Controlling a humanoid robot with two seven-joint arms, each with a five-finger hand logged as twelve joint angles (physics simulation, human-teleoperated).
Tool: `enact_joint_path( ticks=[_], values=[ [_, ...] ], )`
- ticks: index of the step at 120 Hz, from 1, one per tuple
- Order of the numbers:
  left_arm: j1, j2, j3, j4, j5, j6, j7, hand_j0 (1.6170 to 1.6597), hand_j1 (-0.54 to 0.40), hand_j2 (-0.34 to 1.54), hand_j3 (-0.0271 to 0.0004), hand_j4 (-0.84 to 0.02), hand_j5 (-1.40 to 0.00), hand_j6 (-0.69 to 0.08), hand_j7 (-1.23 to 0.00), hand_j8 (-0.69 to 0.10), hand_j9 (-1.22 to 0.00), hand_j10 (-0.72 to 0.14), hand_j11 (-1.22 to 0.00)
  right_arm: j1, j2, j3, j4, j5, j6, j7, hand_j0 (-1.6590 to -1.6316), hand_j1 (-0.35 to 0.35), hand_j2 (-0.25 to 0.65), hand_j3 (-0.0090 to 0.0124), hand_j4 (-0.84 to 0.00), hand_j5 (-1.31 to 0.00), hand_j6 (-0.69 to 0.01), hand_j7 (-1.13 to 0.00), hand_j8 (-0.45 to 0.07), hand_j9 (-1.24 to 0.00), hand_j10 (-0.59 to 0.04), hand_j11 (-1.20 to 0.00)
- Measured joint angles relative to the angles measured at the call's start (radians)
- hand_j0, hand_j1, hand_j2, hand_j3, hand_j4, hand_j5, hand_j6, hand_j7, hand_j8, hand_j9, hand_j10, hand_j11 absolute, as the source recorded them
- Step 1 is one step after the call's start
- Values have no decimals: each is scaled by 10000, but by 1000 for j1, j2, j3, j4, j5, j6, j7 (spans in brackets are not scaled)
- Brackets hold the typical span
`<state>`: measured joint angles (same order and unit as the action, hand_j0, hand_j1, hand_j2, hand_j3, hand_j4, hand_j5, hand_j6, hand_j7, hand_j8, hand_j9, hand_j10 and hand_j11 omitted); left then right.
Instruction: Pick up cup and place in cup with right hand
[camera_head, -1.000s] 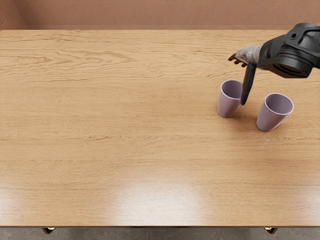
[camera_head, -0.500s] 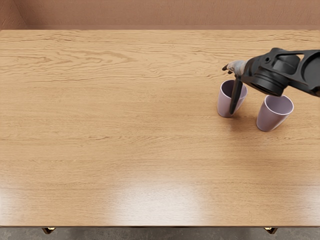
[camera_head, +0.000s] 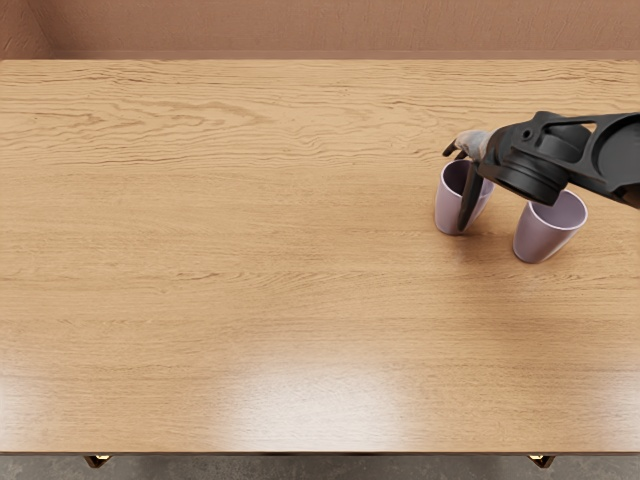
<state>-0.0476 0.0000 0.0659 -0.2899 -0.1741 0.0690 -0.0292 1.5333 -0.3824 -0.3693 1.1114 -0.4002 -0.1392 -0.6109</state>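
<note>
The right hand (camera_head: 456, 190) is at the left cup (camera_head: 447, 208), its fingers spread and released — the thumb stretches down across that cup's near side, the others by its far rim. Whether they touch it, I cannot tell. The left cup stands upright on the tabletop (camera_head: 250, 280); the right cup (camera_head: 545, 235) stands upright just beside it — apart, partly behind the arm (camera_head: 600, 155).

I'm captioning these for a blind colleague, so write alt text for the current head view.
Robot's right hand at a purple cup, partly covering it from view. A matching second cup stands beside it to the right, not touching it, its rim partly hidden by the black arm. Both cups are upright on a wooden table.
</note>
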Motion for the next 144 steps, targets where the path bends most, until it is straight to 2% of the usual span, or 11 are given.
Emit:
enact_joint_path(
  ticks=[30,37,50,51,60,63,89,90,93,96,144],
  values=[
    [0,0,0,0,0,0,0,16581,3444,7,0,-38,-50,-38,-50,-37,-50,-37,-50,-2,0,2,0,0,-3,0,-16553,125,-739,-6,-3550,-4899,-3571,-4827,-3336,-4940,-3436,-4956],
    [0,0,0,0,0,0,0,16581,3444,6,0,-39,-50,-38,-50,-38,-50,-38,-50,-1,0,2,0,0,-1,-1,-16512,19,-1303,-28,-4029,-5891,-3608,-5700,-2791,-5890,-3563,-5863],
    [0,0,0,0,0,0,0,16580,3445,5,0,-40,-49,-40,-49,-39,-49,-39,-49,-2,-2,5,0,5,0,-1,-16506,1174,256,18,-4626,-7355,-2952,-6866,-1925,-7248,-2873,-7195],
    [0,0,0,0,0,0,0,16580,3445,4,1,-40,-48,-40,-48,-39,-49,-39,-49,-2,-2,6,0,5,-1,-1,-16504,1229,314,-20,-4664,-7425,-2876,-6931,-1817,-7295,-2803,-7239],
    [0,0,0,0,0,0,0,16581,3444,5,0,-40,-49,-40,-49,-39,-49,-38,-49,-2,-4,11,-3,9,-2,0,-16488,1039,-158,23,-5000,-7913,-2584,-7399,-1600,-7910,-2632,-7932],
    [0,0,0,0,0,0,0,16581,3444,6,0,-40,-50,-39,-50,-39,-50,-38,-50,-2,-5,12,-5,10,-3,0,-16483,1180,29,-15,-5170,-7930,-2691,-7517,-1611,-8003,-2792,-8066],
    [0,0,-1,0,0,0,0,16581,3443,8,-1,-38,-52,-38,-51,-37,-51,-37,-51,38,-53,56,-12,13,3,1,-16465,1250,138,12,-4838,-8619,-2240,-8083,-1253,-8644,-2784,-8688],
    [0,0,-1,0,0,0,0,16581,3443,8,-1,-38,-52,-38,-51,-37,-51,-37,-51,41,-58,57,-9,14,3,1,-16469,1349,233,-4,-4722,-8611,-2161,-8094,-1186,-8651,-2902,-8691],
    [0,0,-1,0,0,0,0,16581,3443,8,-1,-38,-52,-37,-52,-37,-52,-36,-51,52,-75,59,0,17,4,2,-16469,1225,139,16,-4461,-8714,-1907,-8125,-1104,-8753,-3025,-8810],
    [0,0,-1,0,0,0,0,16581,3443,8,-1,-37,-52,-37,-52,-36,-52,-36,-51,65,-91,60,10,16,7,2,-16465,1192,-32,-9,-4336,-8698,-1945,-8151,-1108,-8763,-2925,-8856],
    [0,0,0,0,0,0,0,16581,3443,8,-1,-37,-52,-37,-51,-36,-51,-36,-51,257,-494,60,296,82,157,1,-16459,1604,436,-1,-3838,-9227,-1578,-8363,-739,-9084,-2599,-9209]
  ],
)
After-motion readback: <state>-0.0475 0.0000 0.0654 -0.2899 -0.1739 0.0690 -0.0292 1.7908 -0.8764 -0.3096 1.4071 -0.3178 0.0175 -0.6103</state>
